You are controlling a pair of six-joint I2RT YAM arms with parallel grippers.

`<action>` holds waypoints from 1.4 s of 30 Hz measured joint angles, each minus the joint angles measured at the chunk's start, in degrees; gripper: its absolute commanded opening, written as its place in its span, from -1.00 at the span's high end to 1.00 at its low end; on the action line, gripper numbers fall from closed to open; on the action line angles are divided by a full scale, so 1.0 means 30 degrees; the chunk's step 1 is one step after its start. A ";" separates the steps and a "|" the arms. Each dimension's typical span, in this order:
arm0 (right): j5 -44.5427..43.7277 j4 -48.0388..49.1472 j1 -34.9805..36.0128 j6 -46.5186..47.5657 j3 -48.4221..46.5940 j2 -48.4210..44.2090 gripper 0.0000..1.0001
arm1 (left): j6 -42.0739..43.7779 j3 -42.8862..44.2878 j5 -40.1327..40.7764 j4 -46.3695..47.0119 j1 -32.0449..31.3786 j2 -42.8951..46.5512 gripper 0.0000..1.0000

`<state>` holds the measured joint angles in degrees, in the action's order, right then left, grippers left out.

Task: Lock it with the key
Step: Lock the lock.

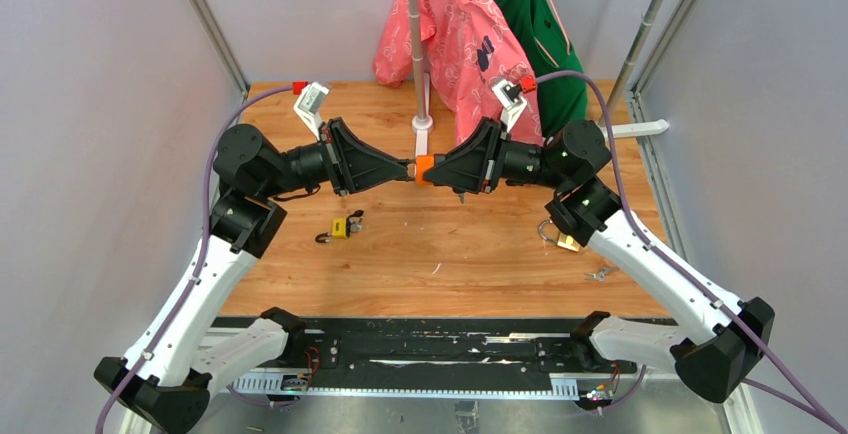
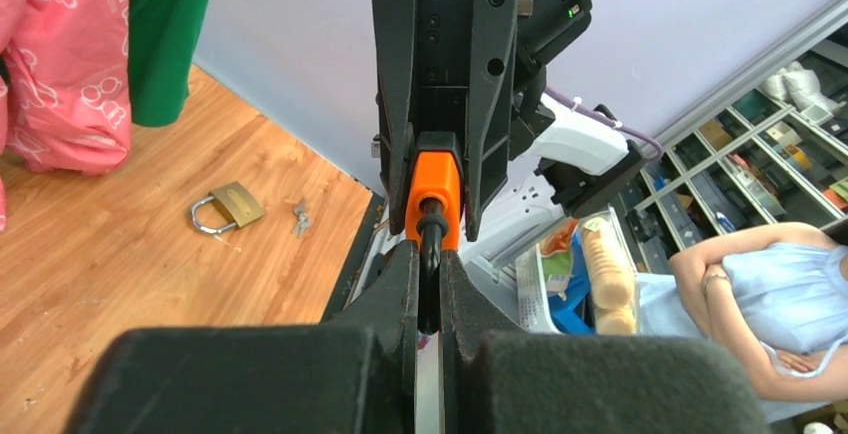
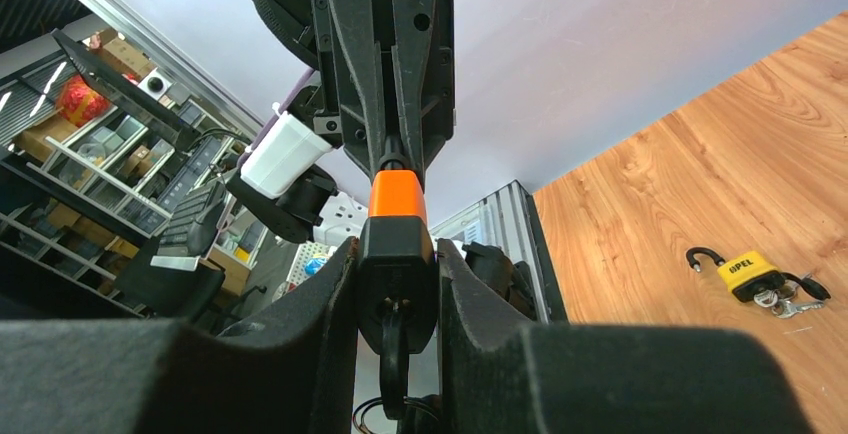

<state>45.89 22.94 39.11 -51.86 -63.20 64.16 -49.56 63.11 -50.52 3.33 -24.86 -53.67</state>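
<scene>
Top external view. left gripper (image 1: 406, 168) and right gripper (image 1: 428, 169) meet tip to tip in mid-air above the wooden table (image 1: 470, 274). Small orange-and-black plastic-cased padlock (image 1: 423, 169) bridges the two sets of jaws. Yellow padlock with keys (image 1: 343, 226) lies on the boards below the left jaws; brass padlock (image 1: 566, 241) lies near the right arm, well apart from its jaws. Pink patterned shirt (image 1: 460, 34) and green shirt (image 1: 540, 24) hang beyond both grippers.

Left wrist view. Left gripper (image 2: 430, 259) jaws pressed nearly together on the padlock's black shackle (image 2: 431, 239), pinched between the pads. Orange body (image 2: 437, 184) sits just beyond the fingertips, flanked by the right gripper (image 2: 437, 224) facing in. Brass padlock (image 2: 228, 207) on the table, far off to one side of the jaws.

Right wrist view. Right gripper (image 3: 397, 254) jaws part-open, both fingers against the sides of the padlock's black lower casing (image 3: 397, 274); orange end (image 3: 397, 196) points out past the tips into the left gripper (image 3: 392, 149). A black key (image 3: 393, 354) hangs from the padlock's base, back between the fingers (blade not visible). Yellow padlock (image 3: 748, 274) lies on the table, well clear of the jaws.
</scene>
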 measured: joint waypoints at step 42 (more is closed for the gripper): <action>-0.1209 0.0954 0.0583 0.0306 -0.1180 0.1319 1.00 | 0.0386 -0.0168 0.2965 0.1202 -0.1297 -0.0146 1.00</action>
<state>42.26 25.80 40.86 -50.94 -66.74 68.12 -48.40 62.61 -41.63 6.94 -28.75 -54.11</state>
